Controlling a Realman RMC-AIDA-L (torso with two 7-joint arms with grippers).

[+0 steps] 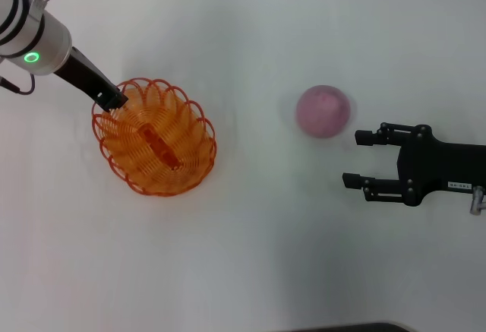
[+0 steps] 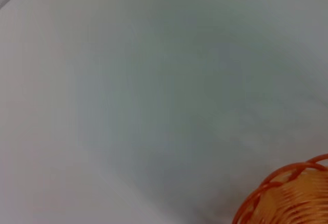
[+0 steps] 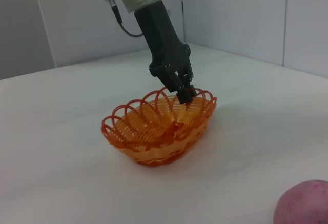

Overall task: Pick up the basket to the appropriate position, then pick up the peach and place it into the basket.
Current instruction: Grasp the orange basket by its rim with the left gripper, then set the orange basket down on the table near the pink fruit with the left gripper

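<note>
one orange basket (image 1: 156,138) sits on a white table (image 1: 250,256), w/ the left gripper (image 1: 112,99) clamped on its scalloped rim at the end nearest that arm. the right wrist view shows the same grip from the side: dark fingers (image 3: 184,95) pinched together on a rim loop, basket (image 3: 161,126) otherwise resting flat on the tabletop, upright. the left wrist view catches only a bit of the rim (image 2: 287,193) at the corner, rest is bare table.

one pink peach (image 1: 323,110) lies well apart from the basket, on the right gripper's side. the right gripper (image 1: 361,159) is low beside it, fingers spread wide apart, holding nothing; the peach sits just off the tip of one finger (image 1: 373,136), not between the two and not touching as far as the head view shows. in the right wrist view the peach (image 3: 303,203) fills the near corner, basket farther off behind it.

count: 1 basket, 1 peach, 2 grippers, both in view. peach is outside the basket; basket holds no fruit.
</note>
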